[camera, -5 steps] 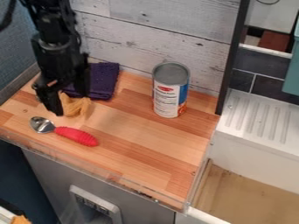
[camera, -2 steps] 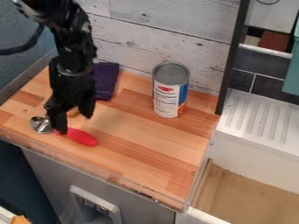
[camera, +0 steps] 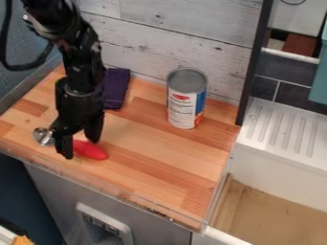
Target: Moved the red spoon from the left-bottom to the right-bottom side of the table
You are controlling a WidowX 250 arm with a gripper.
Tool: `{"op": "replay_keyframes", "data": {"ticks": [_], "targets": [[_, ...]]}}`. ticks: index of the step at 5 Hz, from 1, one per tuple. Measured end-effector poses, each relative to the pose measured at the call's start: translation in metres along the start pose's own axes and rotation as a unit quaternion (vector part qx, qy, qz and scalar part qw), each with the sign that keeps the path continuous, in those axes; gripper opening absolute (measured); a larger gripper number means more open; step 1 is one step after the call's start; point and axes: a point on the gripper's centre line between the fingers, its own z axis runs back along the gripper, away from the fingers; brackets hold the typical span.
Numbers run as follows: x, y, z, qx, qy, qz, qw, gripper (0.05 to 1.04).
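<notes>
The gripper (camera: 81, 147) is low over the front left of the wooden table (camera: 153, 162), with its two fingers apart, so it is open. Between and below the fingers lies the red spoon (camera: 90, 150), its metal bowl pointing left and its red handle pointing right. The near finger covers the part where bowl and handle meet. Whether either finger touches the handle, I cannot tell.
A tall can (camera: 186, 98) stands at the back middle. The folded purple cloth (camera: 116, 89) lies behind the arm by the back wall. A dark upright post (camera: 254, 62) and a white sink (camera: 281, 139) border the table's right side.
Over the last second my gripper has come almost straight down, from above the spoon to its handle. The spoon has stayed where it was.
</notes>
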Motion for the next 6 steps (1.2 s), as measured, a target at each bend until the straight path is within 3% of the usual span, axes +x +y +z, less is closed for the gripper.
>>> {"op": "replay_keyframes", "data": {"ticks": [1,3,5,6], "targets": [[0.002,-0.003,-0.002,-0.014,0.009,0.002,0.9999,0.945],[-0.001,0.0,-0.004,-0.025,0.003,0.001,0.9997,0.388],[-0.006,0.01,0.004,-0.03,0.001,-0.008,0.9995,0.366],[-0.006,0.009,0.034,-0.063,-0.006,-0.012,0.9979,0.366]]}}
